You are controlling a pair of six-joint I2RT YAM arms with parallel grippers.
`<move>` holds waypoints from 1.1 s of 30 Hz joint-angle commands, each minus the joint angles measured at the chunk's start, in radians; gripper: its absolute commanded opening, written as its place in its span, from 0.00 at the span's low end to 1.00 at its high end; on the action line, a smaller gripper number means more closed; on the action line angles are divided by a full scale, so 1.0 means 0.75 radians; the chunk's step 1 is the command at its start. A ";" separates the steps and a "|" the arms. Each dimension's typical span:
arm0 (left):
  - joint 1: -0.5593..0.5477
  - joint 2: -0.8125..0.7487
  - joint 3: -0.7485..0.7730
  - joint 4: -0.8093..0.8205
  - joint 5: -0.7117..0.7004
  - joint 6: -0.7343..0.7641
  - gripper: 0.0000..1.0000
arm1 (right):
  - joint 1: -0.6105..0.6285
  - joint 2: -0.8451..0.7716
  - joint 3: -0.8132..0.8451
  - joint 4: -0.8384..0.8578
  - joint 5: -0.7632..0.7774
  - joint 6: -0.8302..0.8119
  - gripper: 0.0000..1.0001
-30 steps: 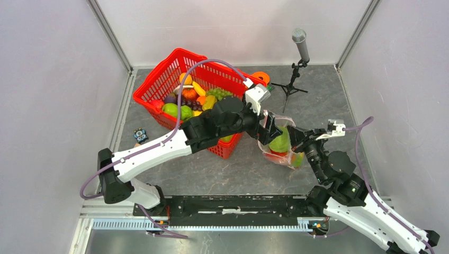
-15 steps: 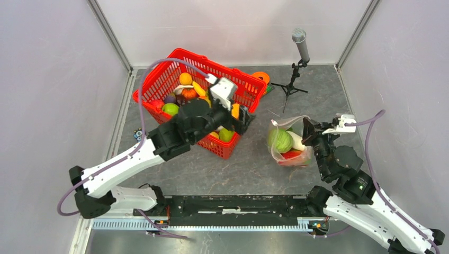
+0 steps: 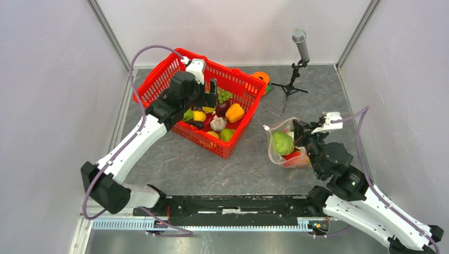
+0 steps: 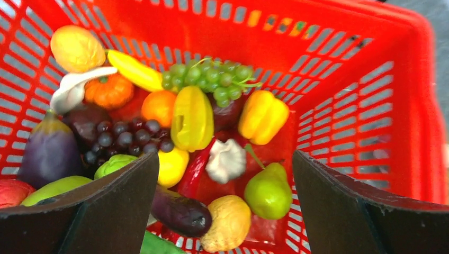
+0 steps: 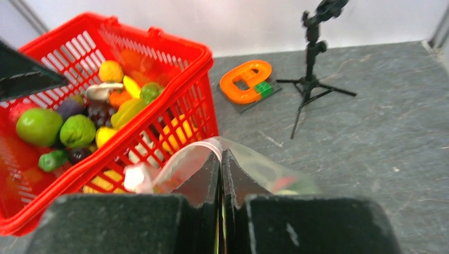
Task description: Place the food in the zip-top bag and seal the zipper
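Left gripper (image 4: pixel 225 159): jaws spread wide, empty, hovering over the red mesh basket (image 3: pixel 209 144)
Basket contents: food (image 4: pixel 190 119), including green grapes (image 4: pixel 212 79), yellow bell pepper (image 4: pixel 263 116), garlic (image 4: pixel 226 159)
Right gripper (image 5: pixel 221 159): fingers pressed together, pinching the rim of the zip-top bag (image 3: pixel 271 153)
Bag: on the table right of the basket, mouth gaping, green cabbage (image 3: pixel 283 143) inside

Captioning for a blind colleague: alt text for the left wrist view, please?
The open left gripper hangs over a red basket holding toy green grapes, a yellow pepper, garlic, a green pear, purple grapes and an eggplant.
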 commanded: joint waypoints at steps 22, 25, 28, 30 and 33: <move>0.286 0.977 0.610 -0.390 0.145 0.084 1.00 | 0.004 -0.097 -0.093 0.017 -0.105 0.198 0.08; 0.286 1.007 0.606 -0.403 0.191 0.091 0.98 | 0.004 -0.095 -0.103 0.021 -0.100 0.208 0.08; 0.285 1.000 0.582 -0.402 0.225 0.094 0.86 | 0.004 -0.082 -0.098 0.016 -0.110 0.215 0.07; 0.284 0.965 0.549 -0.393 0.225 0.090 0.74 | 0.005 -0.080 -0.098 0.013 -0.109 0.220 0.08; 0.284 0.898 0.491 -0.366 0.225 0.089 0.57 | 0.004 -0.083 -0.110 0.022 -0.102 0.234 0.08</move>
